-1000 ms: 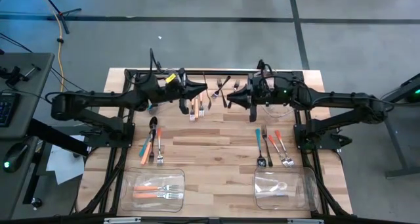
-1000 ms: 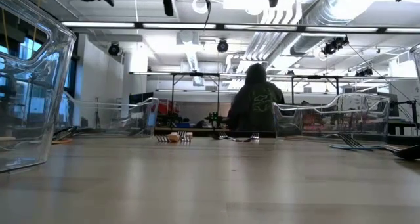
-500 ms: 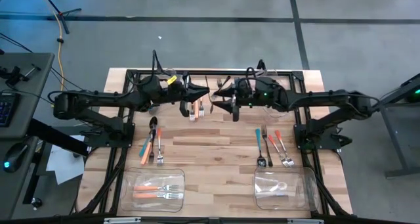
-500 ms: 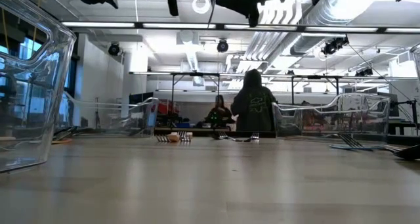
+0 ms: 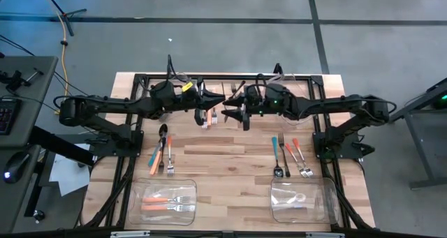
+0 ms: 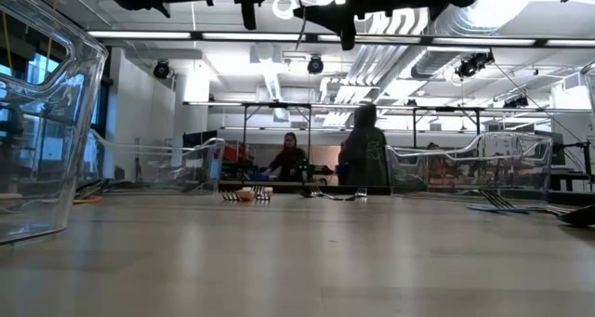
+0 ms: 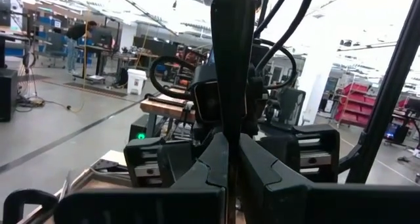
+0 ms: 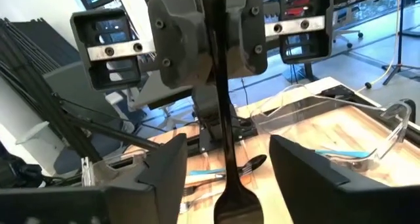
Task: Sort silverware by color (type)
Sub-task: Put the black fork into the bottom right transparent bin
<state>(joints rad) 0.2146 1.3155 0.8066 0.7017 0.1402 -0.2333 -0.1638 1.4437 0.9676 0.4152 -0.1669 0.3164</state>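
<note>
Wooden table (image 5: pixel 230 154) carries scattered silverware (image 5: pixel 286 156); 2 people (image 6: pixel 289 156) beyond.

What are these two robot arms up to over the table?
They are sorting silverware, and a piece is in mid-air between them. The left hand is shut on a black utensil, holding it upright above the back of the table. The right hand is open, its fingers on either side of the utensil.

2 arms (image 5: pixel 105 109), 2 front bins (image 5: pixel 162 202), approx 20 utensils (image 5: pixel 286 154), 2 ppl (image 6: pixel 288 157).
</note>
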